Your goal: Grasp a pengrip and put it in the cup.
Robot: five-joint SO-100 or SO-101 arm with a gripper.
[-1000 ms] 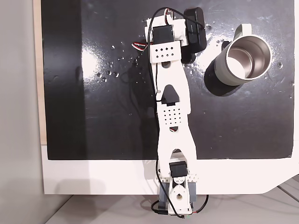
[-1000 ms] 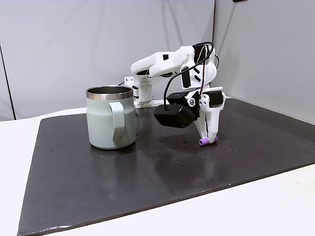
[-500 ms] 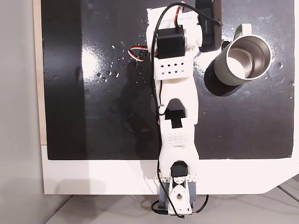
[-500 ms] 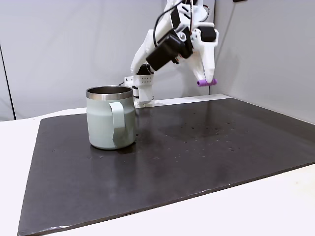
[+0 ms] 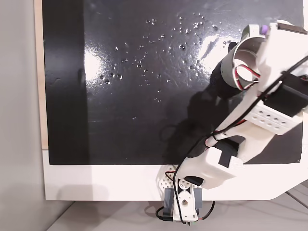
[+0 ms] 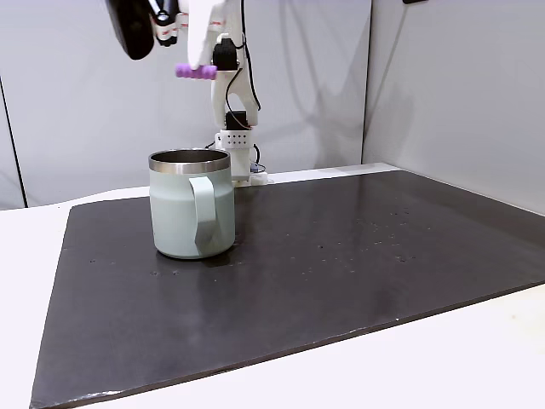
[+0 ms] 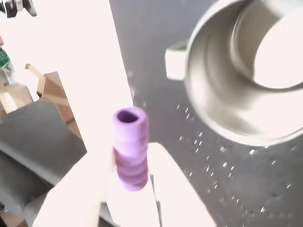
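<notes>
The pale grey-green cup (image 6: pixel 192 204) stands upright on the black mat, handle facing the camera in a fixed view. High above its rim my gripper (image 6: pixel 197 68) is shut on the light-purple pengrip (image 6: pixel 196 72), which lies level between the fingers. Seen from above, the arm reaches across to the right and covers part of the cup (image 5: pixel 242 53); the pengrip (image 5: pixel 263 30) peeks out at the gripper (image 5: pixel 266 32) just past the cup's rim. In the wrist view the ribbed pengrip (image 7: pixel 130 149) is clamped in the gripper (image 7: pixel 131 158), with the cup's steel mouth (image 7: pixel 213 90) at upper right.
The black mat (image 6: pixel 341 273) lies on a white table (image 5: pixel 96 183), with speckles of glare on it. The arm's base (image 5: pixel 183 202) sits at the table's near edge in the top-down view. Grey walls (image 6: pixel 443 94) stand behind and right of the mat.
The gripper lifted the pengrip off the mat, rose high, and swung across from the mat's middle to above the cup. The cup has not moved.
</notes>
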